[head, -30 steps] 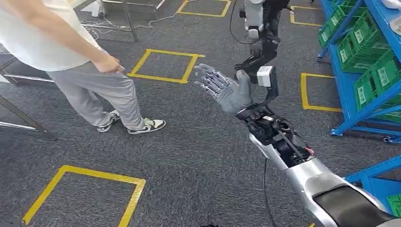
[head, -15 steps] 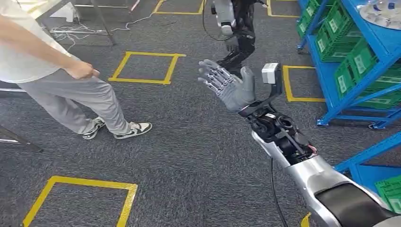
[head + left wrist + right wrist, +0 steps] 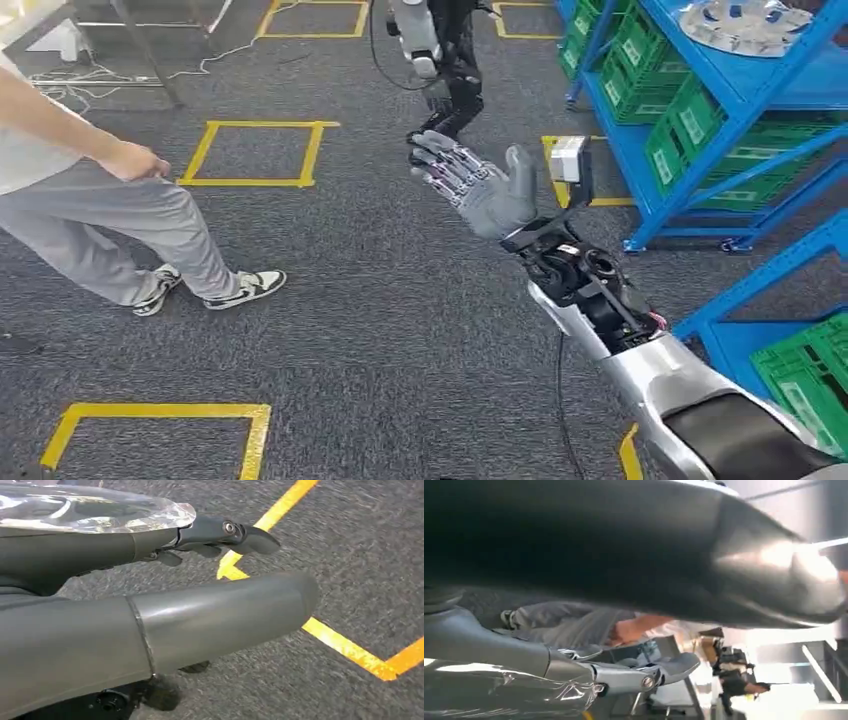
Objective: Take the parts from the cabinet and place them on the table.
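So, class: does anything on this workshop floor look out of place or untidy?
Loose cables trail across the carpet at the far left, near a stand's legs. The right hand is raised with fingers spread, holding nothing.

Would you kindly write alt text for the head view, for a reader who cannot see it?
The robot's right hand is raised over grey carpet, fingers spread, holding nothing. Blue shelving with green crates stands to its right, a round silver part on top. A person stands at left among yellow floor squares; another robot stands beyond.

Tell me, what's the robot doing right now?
Right hand raised, open, empty. Parts sit on blue cabinet. Person stands on the left.
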Robot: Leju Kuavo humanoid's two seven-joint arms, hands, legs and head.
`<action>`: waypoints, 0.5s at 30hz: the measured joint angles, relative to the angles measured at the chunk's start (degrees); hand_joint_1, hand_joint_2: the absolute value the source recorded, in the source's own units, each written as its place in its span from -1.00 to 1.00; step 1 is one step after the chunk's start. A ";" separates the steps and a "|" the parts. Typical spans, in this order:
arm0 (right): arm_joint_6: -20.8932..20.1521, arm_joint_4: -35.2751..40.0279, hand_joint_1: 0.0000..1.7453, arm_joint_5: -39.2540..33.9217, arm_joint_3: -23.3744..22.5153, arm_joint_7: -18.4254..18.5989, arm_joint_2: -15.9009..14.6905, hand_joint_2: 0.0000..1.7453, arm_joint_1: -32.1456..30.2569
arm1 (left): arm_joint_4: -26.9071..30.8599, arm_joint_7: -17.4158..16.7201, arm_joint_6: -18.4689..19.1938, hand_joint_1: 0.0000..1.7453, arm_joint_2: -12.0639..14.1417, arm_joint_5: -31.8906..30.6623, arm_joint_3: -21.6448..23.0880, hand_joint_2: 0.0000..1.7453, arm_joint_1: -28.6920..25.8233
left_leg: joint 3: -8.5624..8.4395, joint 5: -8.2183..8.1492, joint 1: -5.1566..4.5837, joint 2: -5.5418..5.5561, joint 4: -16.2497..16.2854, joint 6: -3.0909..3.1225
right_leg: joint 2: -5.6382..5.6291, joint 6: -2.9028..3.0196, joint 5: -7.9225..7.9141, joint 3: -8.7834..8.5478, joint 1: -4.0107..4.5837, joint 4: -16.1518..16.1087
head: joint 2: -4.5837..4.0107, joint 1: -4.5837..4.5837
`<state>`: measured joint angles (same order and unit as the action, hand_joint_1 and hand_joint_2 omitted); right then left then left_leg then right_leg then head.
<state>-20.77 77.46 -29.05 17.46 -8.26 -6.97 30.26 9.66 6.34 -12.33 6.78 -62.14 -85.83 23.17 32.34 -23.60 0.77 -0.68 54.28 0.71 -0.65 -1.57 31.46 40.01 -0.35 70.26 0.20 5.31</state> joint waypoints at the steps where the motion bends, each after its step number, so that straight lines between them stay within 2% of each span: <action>1: 0.22 -0.04 -1.00 0.00 -0.04 -0.02 0.00 -1.00 -0.21 | 0.00 0.00 0.00 -1.00 0.00 0.00 0.00 -1.00 -0.09 | 0.01 -0.05 -0.02 -0.63 0.02 0.05 | 0.05 -0.12 0.94 1.74 -0.12 3.66 | 0.00 0.02; 2: 0.20 -0.04 -1.00 -0.02 -0.04 -0.02 0.00 -1.00 -0.44 | 0.00 0.00 0.00 -1.00 0.00 0.00 0.00 -1.00 -0.13 | -0.06 -0.11 -0.03 -1.20 0.03 0.00 | 0.10 -0.20 0.34 2.05 -0.24 4.13 | 0.00 0.07; 3: 0.20 -0.04 -1.00 -0.02 -0.04 -0.02 0.00 -1.00 -0.51 | 0.00 0.00 0.00 -1.00 0.00 0.00 0.00 -1.00 -0.12 | -0.13 -0.21 -0.02 -1.76 0.05 -0.05 | 0.26 -0.22 -1.38 1.00 -0.26 1.80 | 0.00 0.11; 4: 0.20 -0.04 -1.00 -0.02 -0.07 -0.02 0.00 -1.00 -0.48 | 0.00 0.00 0.00 -1.00 -0.02 0.00 0.00 -1.00 -0.11 | -0.33 -0.33 -0.01 -2.34 0.06 -0.21 | 0.63 -0.14 -3.99 -1.45 -0.26 -2.96 | 0.00 0.26; 5: 0.20 0.04 -1.00 -0.13 -0.04 -0.02 0.00 -1.00 -0.45 | 0.00 0.00 0.00 -1.00 -0.07 0.02 0.00 -1.00 -0.09 | -0.60 -0.53 0.01 -2.86 0.07 -0.41 | 1.60 -0.02 -6.57 -4.35 -0.24 -8.62 | 0.00 0.33; 6: 0.18 0.04 -1.00 -0.18 -0.04 -0.04 0.00 -1.00 -0.36 | 0.00 0.00 0.00 -1.00 -0.09 0.00 0.00 -1.00 -0.05 | -0.84 -0.74 -0.07 -3.34 0.11 -0.69 | 4.01 0.12 -7.95 -6.68 -0.13 -13.52 | 0.00 0.39; 7: 0.20 0.04 -1.00 -0.20 0.00 -0.02 0.00 -1.00 -0.15 | 0.00 0.00 0.00 -1.00 -0.05 0.02 0.00 -1.00 -0.04 | -0.72 -0.95 -0.63 -3.84 0.41 -1.03 | 4.84 0.25 -7.23 -7.61 0.83 -15.08 | -0.02 0.44; 8: 0.13 0.04 -1.00 -0.26 0.02 -0.09 0.00 -1.00 -0.13 | 0.00 0.02 -0.02 -1.00 0.02 0.04 0.00 -1.00 -0.10 | -0.64 -0.87 -0.64 -4.40 0.33 -1.24 | 4.32 0.90 -7.36 -7.67 0.43 -14.93 | 0.00 0.24; 10: 0.20 0.02 -1.00 -0.33 0.02 -0.04 -0.02 -1.00 -0.37 | 0.00 0.02 0.00 -1.00 -0.02 0.09 0.00 -1.00 -0.07 | -0.84 -0.82 -0.63 -5.70 0.23 -1.55 | 2.96 1.35 -7.50 -7.27 0.79 -14.93 | 0.00 -0.11; 11: 0.22 0.09 -1.00 -0.33 0.02 -0.04 0.00 -1.00 -0.31 | 0.00 0.02 -0.02 -1.00 -0.07 0.09 0.00 -1.00 0.01 | -0.88 -1.10 -0.55 -6.12 0.31 -2.00 | 2.27 1.83 -7.80 -7.48 0.62 -15.28 | 0.00 -0.09; 12: 0.22 0.26 -1.00 -0.35 0.02 -0.04 0.00 -1.00 -0.25 | 0.00 0.02 -0.02 -1.00 -0.09 0.09 0.00 -1.00 0.09 | -0.60 -2.12 -0.21 -3.69 1.33 -2.39 | 1.81 2.16 -8.01 -7.63 0.36 -15.52 | 0.00 -0.20; 13: 0.35 0.35 -1.00 -0.42 0.00 0.02 -0.02 -1.00 -0.01 | 0.00 0.02 -0.02 -1.00 -0.15 0.11 0.00 -1.00 0.03 | 0.98 -4.24 -0.10 -1.18 4.63 -2.51 | 1.25 2.58 -8.20 -7.51 0.30 -15.58 | 0.00 -0.39; 14: 0.37 0.37 -1.00 -0.53 0.02 0.04 0.00 -1.00 0.05 | 0.00 0.02 -0.02 -1.00 -0.11 0.11 0.00 -1.00 -0.15 | 3.17 -6.46 -0.06 -0.21 9.27 -2.58 | 0.62 2.81 -8.26 -7.38 0.30 -15.58 | 0.00 -0.57; 15: 0.37 0.37 -1.00 -0.52 0.11 0.22 0.02 -1.00 -0.11 | 0.00 0.02 -0.02 -1.00 0.00 0.13 0.00 -1.00 -0.29 | 5.66 -8.50 -0.09 0.24 14.29 -2.66 | -0.04 2.85 -8.29 -7.30 0.35 -15.58 | 0.00 -0.74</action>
<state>-20.39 77.83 -29.57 17.57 -8.05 -6.95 30.15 9.66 6.36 -12.35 6.77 -62.01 -85.83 22.88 37.99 -32.09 0.68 -0.43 68.57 -1.95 -0.69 1.28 23.17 32.70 0.00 54.68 0.20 4.57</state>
